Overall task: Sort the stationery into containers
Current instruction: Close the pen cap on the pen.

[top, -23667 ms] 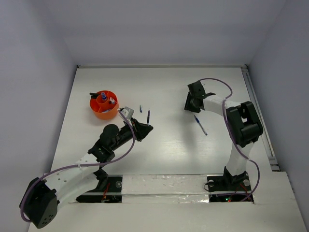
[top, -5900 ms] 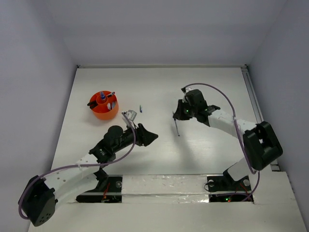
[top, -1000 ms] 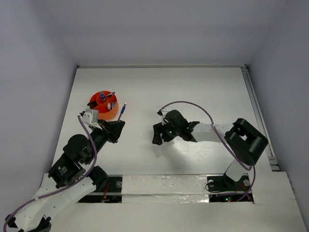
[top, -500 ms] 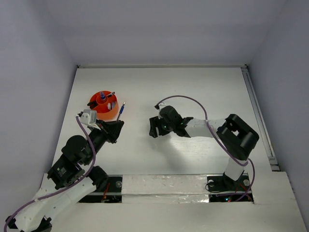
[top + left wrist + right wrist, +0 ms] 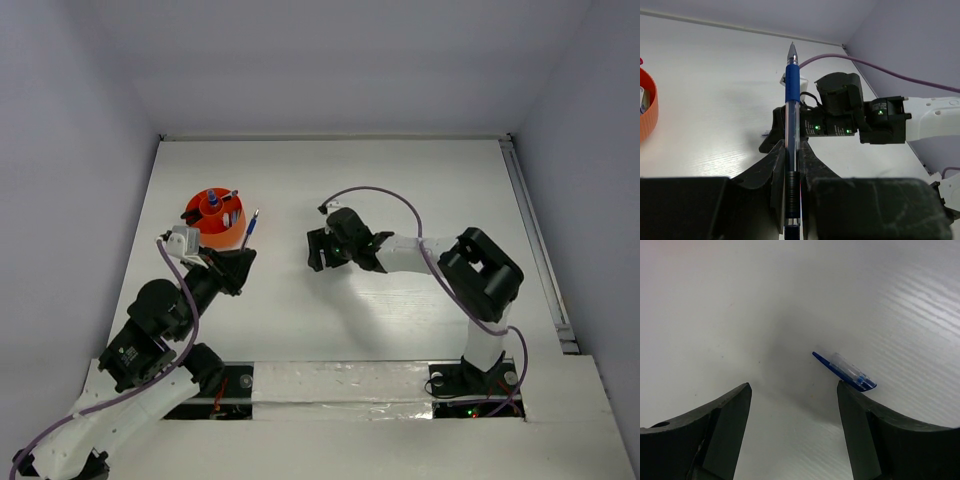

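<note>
Clamping the blue pen tight, your left gripper sits near the orange cup, which holds other stationery. Your right gripper stands wide, empty, over 1 clear-and-blue pen cap lying on the table.

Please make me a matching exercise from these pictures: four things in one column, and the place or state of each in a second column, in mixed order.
Things:
1. blue pen
2. orange cup
3. small cap
4. right hand

Place or state:
a. open
b. lying loose on the table
c. gripped in the left hand
d. holds several pens

Pairs: 1-c, 2-d, 3-b, 4-a
</note>
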You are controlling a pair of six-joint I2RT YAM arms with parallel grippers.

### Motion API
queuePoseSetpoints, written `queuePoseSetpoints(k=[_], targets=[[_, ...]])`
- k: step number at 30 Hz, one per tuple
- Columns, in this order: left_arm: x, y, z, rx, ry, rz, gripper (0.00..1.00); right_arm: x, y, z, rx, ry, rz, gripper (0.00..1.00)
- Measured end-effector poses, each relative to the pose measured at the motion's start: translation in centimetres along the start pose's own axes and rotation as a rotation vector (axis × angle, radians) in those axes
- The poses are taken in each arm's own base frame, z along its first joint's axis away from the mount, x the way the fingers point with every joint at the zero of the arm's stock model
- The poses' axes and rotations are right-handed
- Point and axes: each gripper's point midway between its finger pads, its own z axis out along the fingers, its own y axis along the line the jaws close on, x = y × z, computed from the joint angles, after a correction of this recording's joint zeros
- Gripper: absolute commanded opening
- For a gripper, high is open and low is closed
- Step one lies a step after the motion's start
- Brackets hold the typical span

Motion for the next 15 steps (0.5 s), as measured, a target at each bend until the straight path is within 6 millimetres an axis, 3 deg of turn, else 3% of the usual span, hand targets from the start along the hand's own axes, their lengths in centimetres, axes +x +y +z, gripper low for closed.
queuePoseSetpoints(k=[8,15], targets=[[0.0,0.1,0.2,-0.001,0.001,0.003,0.00,-2.0,-1.4,1.5,0.069,-0.015,-0.024,0.81],[-0.1,0.2,0.4,0.004,0.002,0.010,0.00,-2.0,-2.7,1.2,0.126,0.009,-0.016,0.81]])
